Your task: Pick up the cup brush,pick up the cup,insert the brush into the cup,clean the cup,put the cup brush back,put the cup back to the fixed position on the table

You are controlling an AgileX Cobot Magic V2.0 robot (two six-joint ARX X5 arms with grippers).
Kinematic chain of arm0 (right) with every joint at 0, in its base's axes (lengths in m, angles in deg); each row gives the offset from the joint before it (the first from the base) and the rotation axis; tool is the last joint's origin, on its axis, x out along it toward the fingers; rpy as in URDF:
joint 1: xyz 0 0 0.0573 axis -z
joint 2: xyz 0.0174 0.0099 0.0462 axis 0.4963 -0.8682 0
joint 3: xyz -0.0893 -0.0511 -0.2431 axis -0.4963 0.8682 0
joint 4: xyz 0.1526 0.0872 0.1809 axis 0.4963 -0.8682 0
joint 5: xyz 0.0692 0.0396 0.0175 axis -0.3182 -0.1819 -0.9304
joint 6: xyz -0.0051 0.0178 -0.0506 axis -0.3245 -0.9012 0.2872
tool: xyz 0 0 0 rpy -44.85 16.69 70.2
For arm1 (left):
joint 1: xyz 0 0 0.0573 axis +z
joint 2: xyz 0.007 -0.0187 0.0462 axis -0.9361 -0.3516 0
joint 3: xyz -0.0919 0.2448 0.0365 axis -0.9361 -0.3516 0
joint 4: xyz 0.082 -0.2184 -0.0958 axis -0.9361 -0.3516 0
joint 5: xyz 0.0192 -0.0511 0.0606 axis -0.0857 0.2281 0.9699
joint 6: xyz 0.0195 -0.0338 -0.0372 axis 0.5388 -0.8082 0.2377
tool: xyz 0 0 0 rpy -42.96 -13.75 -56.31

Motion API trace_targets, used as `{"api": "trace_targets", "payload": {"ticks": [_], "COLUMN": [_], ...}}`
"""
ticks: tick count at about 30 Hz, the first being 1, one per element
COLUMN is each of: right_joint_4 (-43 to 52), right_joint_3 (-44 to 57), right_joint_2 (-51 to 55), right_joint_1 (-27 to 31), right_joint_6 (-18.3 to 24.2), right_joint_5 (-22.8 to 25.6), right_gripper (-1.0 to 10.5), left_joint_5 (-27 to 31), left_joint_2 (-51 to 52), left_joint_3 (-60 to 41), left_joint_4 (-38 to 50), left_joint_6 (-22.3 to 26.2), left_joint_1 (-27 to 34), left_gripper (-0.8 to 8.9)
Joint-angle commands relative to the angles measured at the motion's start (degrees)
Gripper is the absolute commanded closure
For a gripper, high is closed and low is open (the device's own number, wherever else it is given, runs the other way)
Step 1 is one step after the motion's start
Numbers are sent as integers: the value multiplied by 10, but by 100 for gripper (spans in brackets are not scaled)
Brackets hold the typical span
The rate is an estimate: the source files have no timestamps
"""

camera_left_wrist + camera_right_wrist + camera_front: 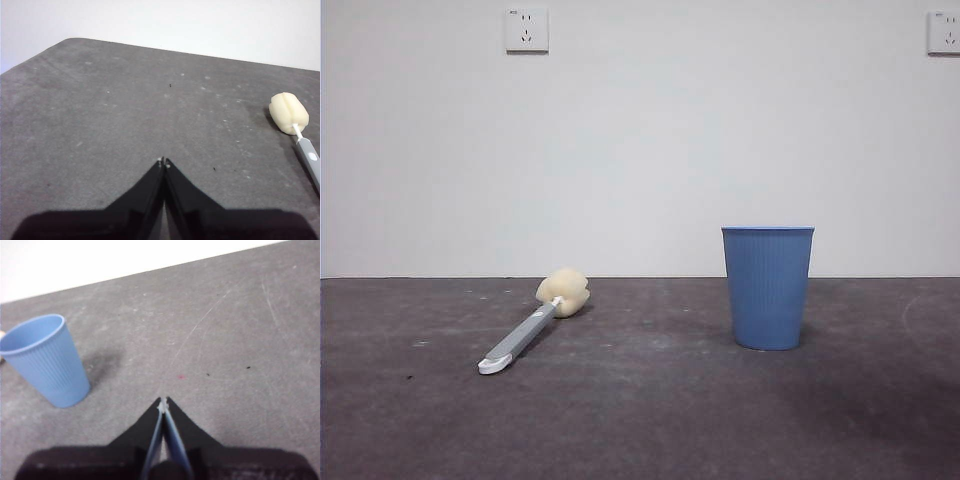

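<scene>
In the front view we see the cup brush (528, 326) lying flat on the table (650, 420), its cream-yellow sponge head (563, 291) farther from the camera and its grey-and-white handle (517, 342) running toward us at a slant, the white end nearest. The blue ribbed cup (767, 287) stands upright on the table, open end up, well apart from the brush and to the other side of the scene. Neither arm shows in this view; behind the table we see a pale wall with two white sockets, one (526, 30) above the brush and one (943, 32) at the picture's edge. In the left wrist view, our left gripper (163, 161) hangs above bare table with its two black jaws pressed together tip to tip, holding nothing; the cup brush (296, 129) lies off to one side of it, not touching it, with the sponge head and the start of the handle in sight. In the right wrist view, our right gripper (163, 401) likewise hangs over the table with its jaws closed against each other and empty; the cup (47, 360) stands near it but clear of it, its rim open and its shadow cast on the scuffed grey surface beside it.
</scene>
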Motion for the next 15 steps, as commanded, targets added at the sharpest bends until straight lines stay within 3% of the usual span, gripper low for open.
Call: {"api": "trace_targets", "payload": {"ticks": [1,6,9,15], "right_joint_4": [18,61,69,68], "right_joint_3": [6,1,-15,-75], "right_joint_2": [2,2,-3,-33], "right_joint_1": [0,-1,-1,-2], "right_joint_6": [-49,-105,-140,-144], "right_joint_5": [0,-45,-46,-66], "right_gripper": [945,957,958,959], "left_joint_5": [-20,-76,-86,-105], "left_joint_2": [2,1,1,-8], "left_joint_3": [-4,12,37,101], "left_joint_4": [-2,-6,-18,-44], "left_joint_6": [-2,-21,-39,-49], "left_joint_1": [2,2,2,2], "left_gripper": [819,820,820,820]}}
